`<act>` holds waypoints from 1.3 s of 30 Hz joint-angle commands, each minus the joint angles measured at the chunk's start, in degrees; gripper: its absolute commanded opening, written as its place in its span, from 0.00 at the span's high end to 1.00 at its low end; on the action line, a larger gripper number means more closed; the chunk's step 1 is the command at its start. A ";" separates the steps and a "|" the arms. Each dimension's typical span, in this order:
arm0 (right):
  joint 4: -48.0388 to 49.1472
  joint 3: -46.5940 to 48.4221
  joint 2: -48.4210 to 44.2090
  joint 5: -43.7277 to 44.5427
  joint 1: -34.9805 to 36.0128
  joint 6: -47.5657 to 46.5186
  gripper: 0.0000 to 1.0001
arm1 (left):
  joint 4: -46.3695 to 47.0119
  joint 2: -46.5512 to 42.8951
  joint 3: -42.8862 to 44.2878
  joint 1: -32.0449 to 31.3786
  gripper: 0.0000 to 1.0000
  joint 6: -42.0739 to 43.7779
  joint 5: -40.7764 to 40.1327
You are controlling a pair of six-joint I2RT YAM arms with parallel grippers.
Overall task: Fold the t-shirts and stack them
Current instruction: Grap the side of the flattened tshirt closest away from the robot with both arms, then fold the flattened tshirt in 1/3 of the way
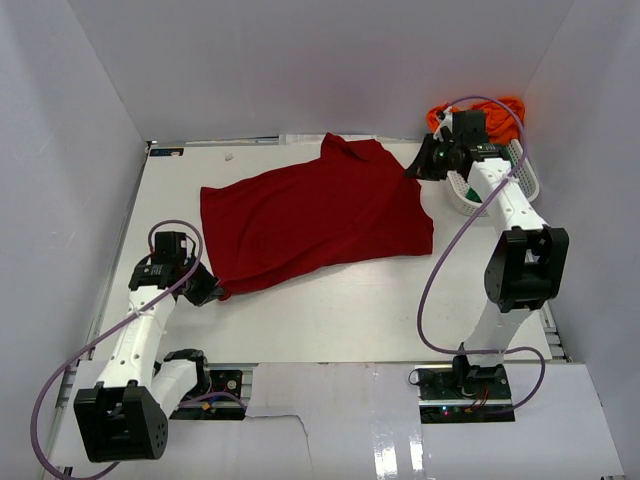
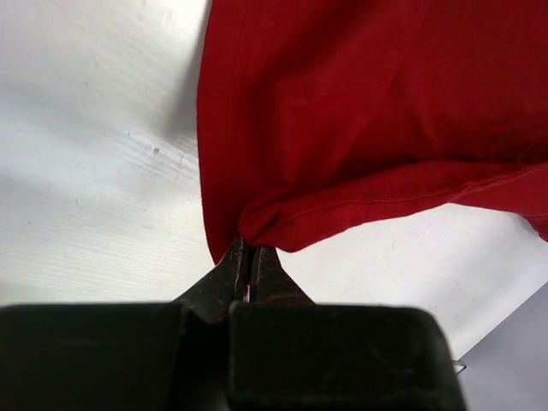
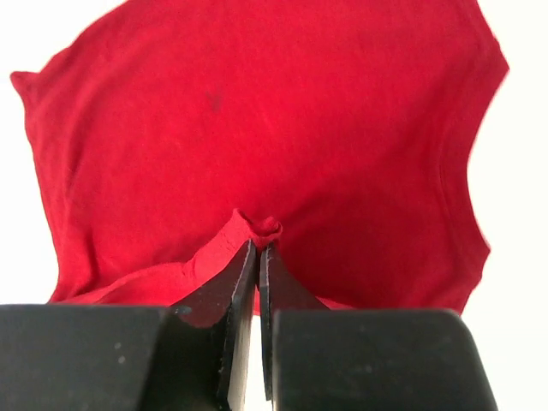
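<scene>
The dark red shirt (image 1: 315,215) lies spread out across the tabletop (image 1: 350,310). The left pincer (image 2: 250,250) pinches its near-left corner; the right pincer (image 3: 259,247) pinches its far-right edge near the white basket (image 1: 527,178)

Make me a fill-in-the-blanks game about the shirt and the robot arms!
The shirt spread on the table is dark ____.
The number of end effectors pinching its edge is ____: the left end effector and the right end effector.
The cloth bunched at the far end of the white basket is bright ____.
Missing words: red; two; orange.
</scene>
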 commanded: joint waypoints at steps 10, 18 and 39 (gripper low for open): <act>-6.84 27.84 16.82 -12.61 -0.35 -4.60 0.92 | 5.03 8.06 4.65 -0.09 1.00 0.95 -2.84; -7.12 32.42 21.66 -15.08 -0.35 -5.39 0.92 | 6.00 12.02 5.62 -0.09 1.00 1.83 -4.06; -6.41 35.67 27.20 -19.21 -0.35 -6.09 0.92 | 8.64 21.69 11.60 -0.18 1.00 7.89 -12.50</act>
